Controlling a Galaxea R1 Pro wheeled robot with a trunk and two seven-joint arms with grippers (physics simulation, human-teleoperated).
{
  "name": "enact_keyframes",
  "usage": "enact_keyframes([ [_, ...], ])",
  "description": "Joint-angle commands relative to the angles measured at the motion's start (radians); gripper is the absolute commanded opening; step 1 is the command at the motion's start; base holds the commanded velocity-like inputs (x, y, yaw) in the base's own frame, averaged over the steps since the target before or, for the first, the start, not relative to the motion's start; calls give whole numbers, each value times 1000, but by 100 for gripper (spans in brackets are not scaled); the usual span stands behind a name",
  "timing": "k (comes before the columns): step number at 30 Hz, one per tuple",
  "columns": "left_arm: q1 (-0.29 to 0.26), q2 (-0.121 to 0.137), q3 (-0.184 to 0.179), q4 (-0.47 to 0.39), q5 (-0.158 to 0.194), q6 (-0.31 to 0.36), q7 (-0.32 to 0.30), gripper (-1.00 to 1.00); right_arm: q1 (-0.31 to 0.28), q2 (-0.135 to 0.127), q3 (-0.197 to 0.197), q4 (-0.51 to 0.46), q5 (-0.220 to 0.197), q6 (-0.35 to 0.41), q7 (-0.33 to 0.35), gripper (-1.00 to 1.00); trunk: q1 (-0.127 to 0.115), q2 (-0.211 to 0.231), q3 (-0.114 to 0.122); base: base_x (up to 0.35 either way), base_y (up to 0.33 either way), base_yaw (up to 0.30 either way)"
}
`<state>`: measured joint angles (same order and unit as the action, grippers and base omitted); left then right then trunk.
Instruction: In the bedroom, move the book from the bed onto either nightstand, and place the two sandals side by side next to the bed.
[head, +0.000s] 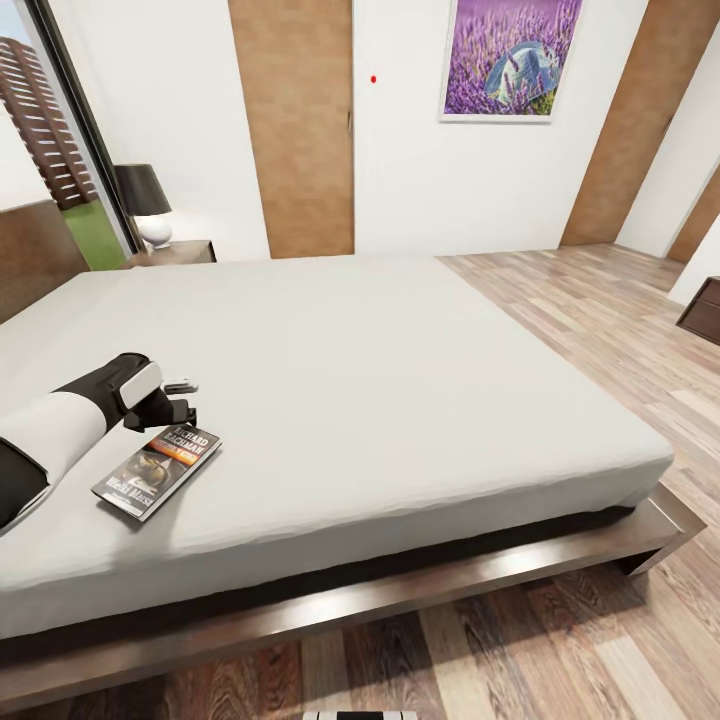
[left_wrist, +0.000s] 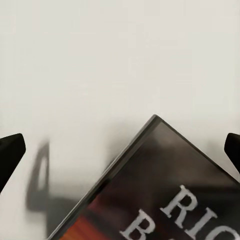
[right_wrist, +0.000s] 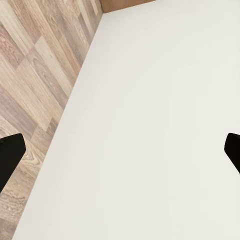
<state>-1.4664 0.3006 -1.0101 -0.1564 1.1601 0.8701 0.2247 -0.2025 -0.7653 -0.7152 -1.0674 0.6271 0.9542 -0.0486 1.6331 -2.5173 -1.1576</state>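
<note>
Jaws of the left gripper (head: 178, 398) stand spread, poised just above the top corner of the book (head: 157, 471); whether a fingertip touches the cover cannot be told. Jaws of the right gripper (right_wrist: 120, 150) are spread over the mattress edge. The book lies flat on the bed (head: 400, 380), at 8 o'clock in the head view. The nightstand (head: 190, 250) stands at 11 o'clock, bearing a lamp (head: 145, 205).

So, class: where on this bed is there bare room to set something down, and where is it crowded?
The bed is bare from the book across to its floor-side edge and back toward the wall. It is crowded only at the near left, where the left gripper hovers open beside the book.
</note>
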Motion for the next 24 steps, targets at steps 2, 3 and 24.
enact_keyframes([
  [2,15,2,-31,3,-19,9,11,100,-1,0,1,0,-6,3,-5,100,0,0,-1,0,0,0],
  [3,15,2,-31,3,-19,9,11,100,-1,0,1,0,-6,3,-5,100,0,0,-1,0,0,0],
  [24,15,2,-31,3,-19,9,12,100,-1,0,2,0,-6,3,-5,100,0,0,-1,-44,0,0],
])
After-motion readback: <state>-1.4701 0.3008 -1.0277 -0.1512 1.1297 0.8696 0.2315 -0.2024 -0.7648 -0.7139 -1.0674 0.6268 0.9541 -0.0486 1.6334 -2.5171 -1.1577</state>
